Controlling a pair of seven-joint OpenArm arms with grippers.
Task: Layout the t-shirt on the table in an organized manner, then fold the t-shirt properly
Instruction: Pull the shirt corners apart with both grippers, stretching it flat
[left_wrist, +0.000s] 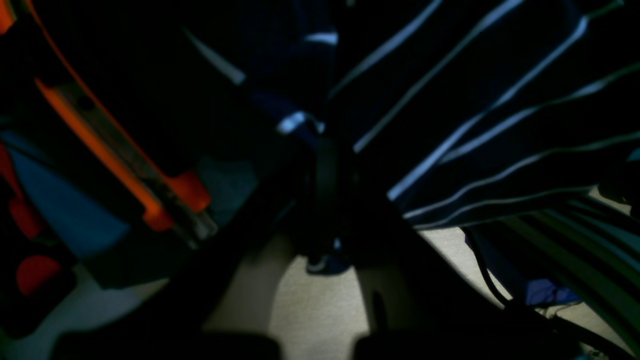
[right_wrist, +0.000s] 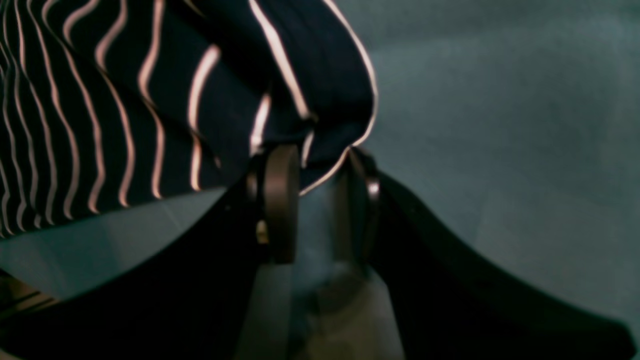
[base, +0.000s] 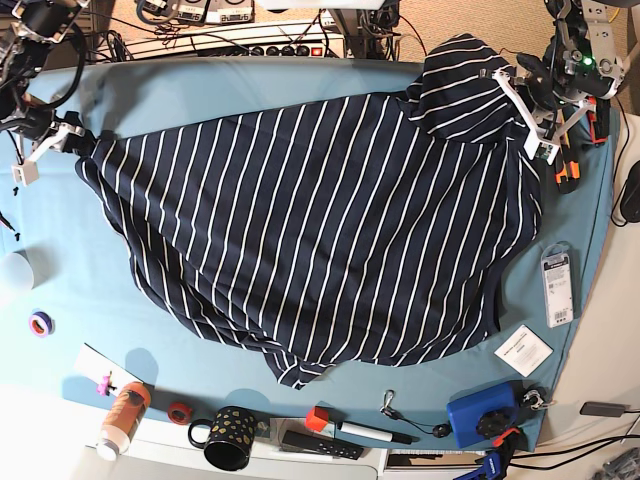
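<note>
The navy t-shirt with thin white stripes lies spread wide across the teal table, its lower edge crumpled toward the front. My right gripper, at the table's left side, is closing on one corner of the shirt. In the right wrist view a fold of the t-shirt runs down between the fingers of that gripper. My left gripper, at the far right, is shut on a bunched part of the shirt. The left wrist view is dark, with the gripper against the striped t-shirt.
Along the front edge stand a spotted black mug, an orange bottle, a marker and a blue box. A white card and a packaged item lie at the right. A tape roll lies left.
</note>
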